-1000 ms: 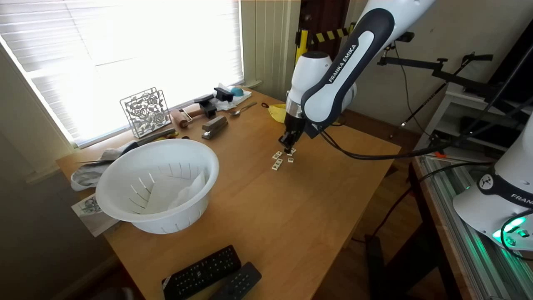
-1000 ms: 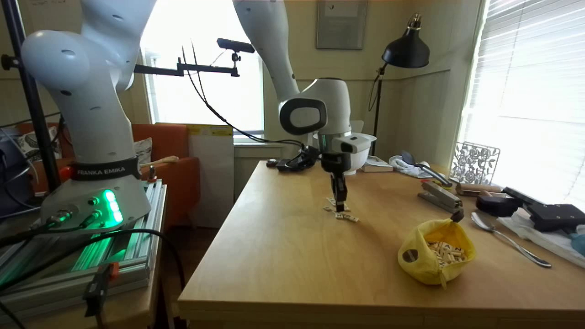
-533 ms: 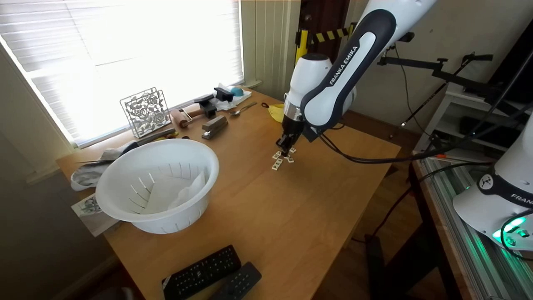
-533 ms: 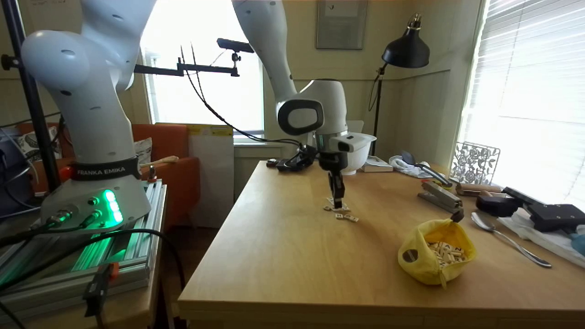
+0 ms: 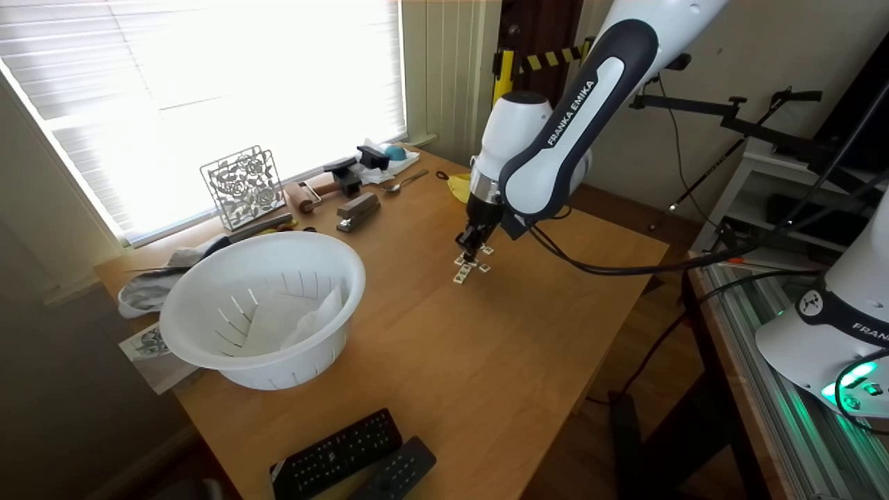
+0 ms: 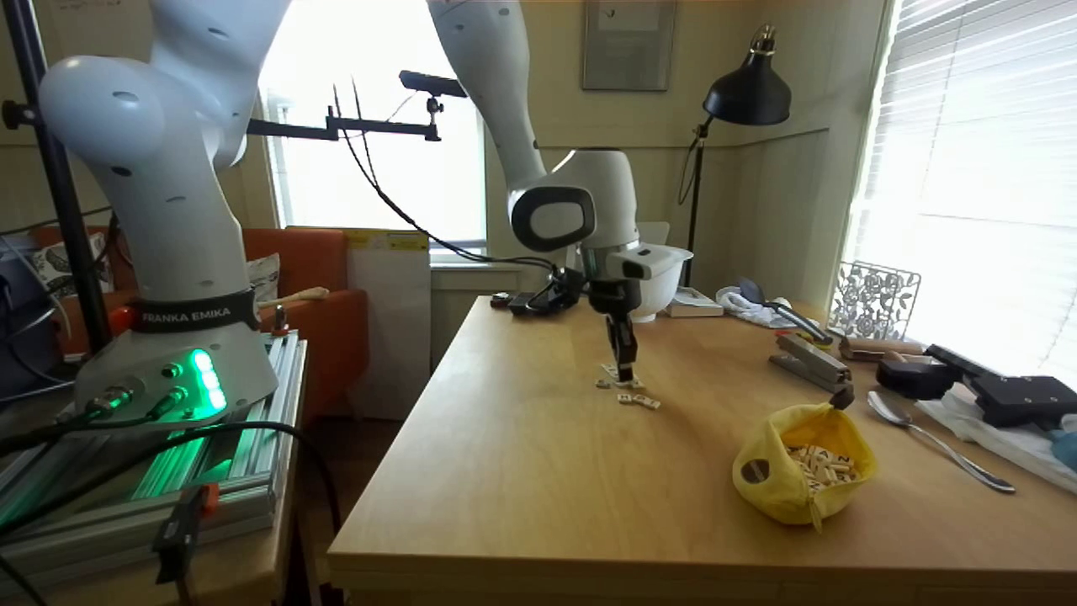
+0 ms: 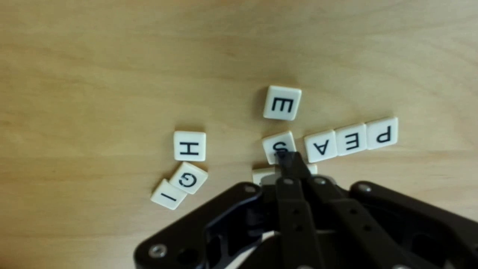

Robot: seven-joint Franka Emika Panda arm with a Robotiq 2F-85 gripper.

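S tile (image 7: 276, 145), white, squarish, black-lettered, partly hidden

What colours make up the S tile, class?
The S tile is white, printed in black; it shows best, partly covered, in the wrist view.

Tile S (image 7: 275, 143), white, black-lettered, flat, is being partly covered in the wrist view. Tile A (image 7: 320, 146), middle E (image 7: 351, 139) and tile P (image 7: 382, 133), matching, are being shown in a touching row just beside it. Lone E (image 7: 282, 102) is being seen apart; likewise tile H (image 7: 189, 146), tile G (image 7: 188, 178) and tile I (image 7: 168, 194), clustered. Below S, a white piece (image 7: 262, 174), possibly two, is being mostly hidden.
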